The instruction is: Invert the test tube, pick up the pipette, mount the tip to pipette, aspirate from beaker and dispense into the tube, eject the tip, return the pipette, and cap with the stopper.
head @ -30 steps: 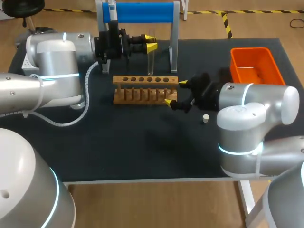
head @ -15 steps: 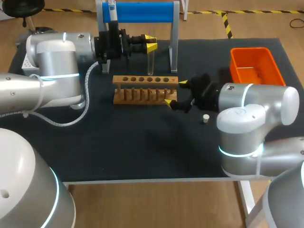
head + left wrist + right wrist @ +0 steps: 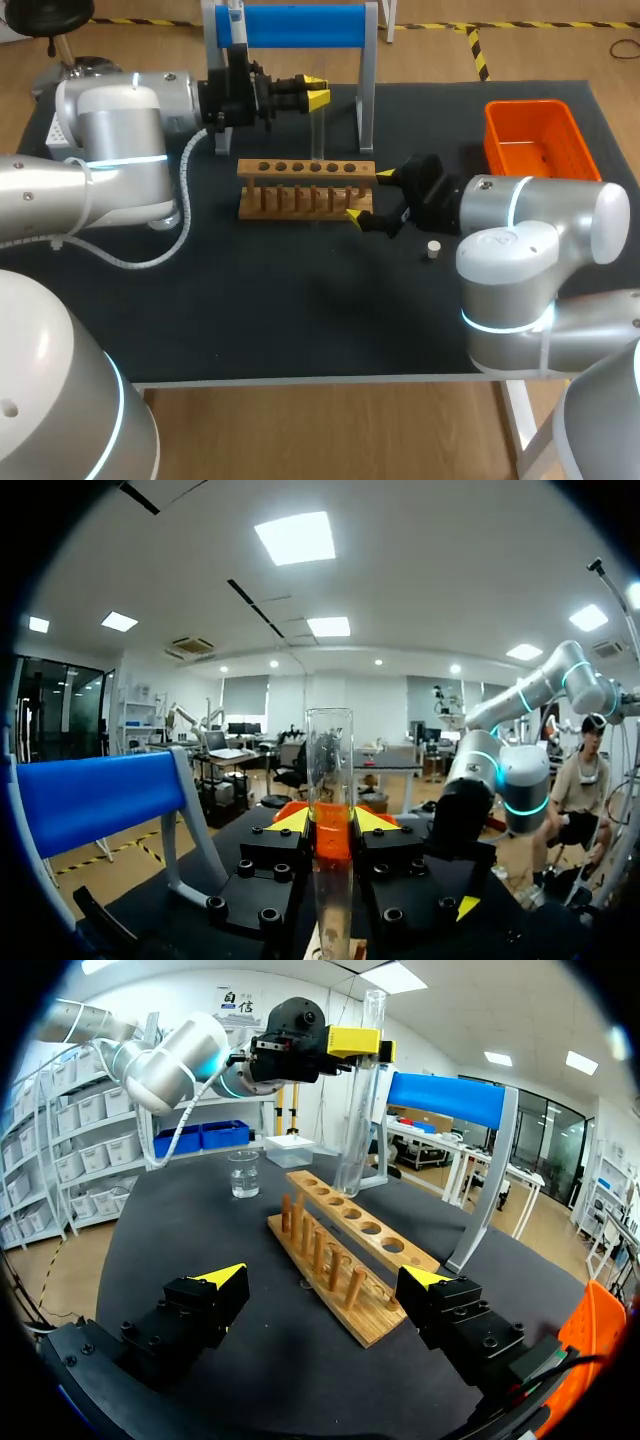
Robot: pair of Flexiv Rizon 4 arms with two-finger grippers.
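My left gripper point(image 3: 313, 92) is shut on a clear glass test tube point(image 3: 318, 135) and holds it upright just above the wooden rack point(image 3: 306, 187), near the rack's far side. In the left wrist view the test tube point(image 3: 330, 780) stands clamped between the yellow fingertips point(image 3: 288, 821). My right gripper point(image 3: 368, 195) is open at the rack's right end, with nothing between its fingers. In the right wrist view the rack point(image 3: 345, 1250) lies ahead of my right gripper point(image 3: 325, 1280), and the test tube point(image 3: 358, 1090) rises over its far holes. A small white stopper point(image 3: 433, 249) lies on the mat beside the right arm.
A stand with a blue top bar point(image 3: 290, 25) is behind the rack. An orange bin point(image 3: 530, 135) sits at the back right. A glass beaker point(image 3: 243, 1173) and a white box point(image 3: 290, 1148) are beyond the rack's far end.
The left gripper has stayed in place with the test tube. The right arm has not moved.
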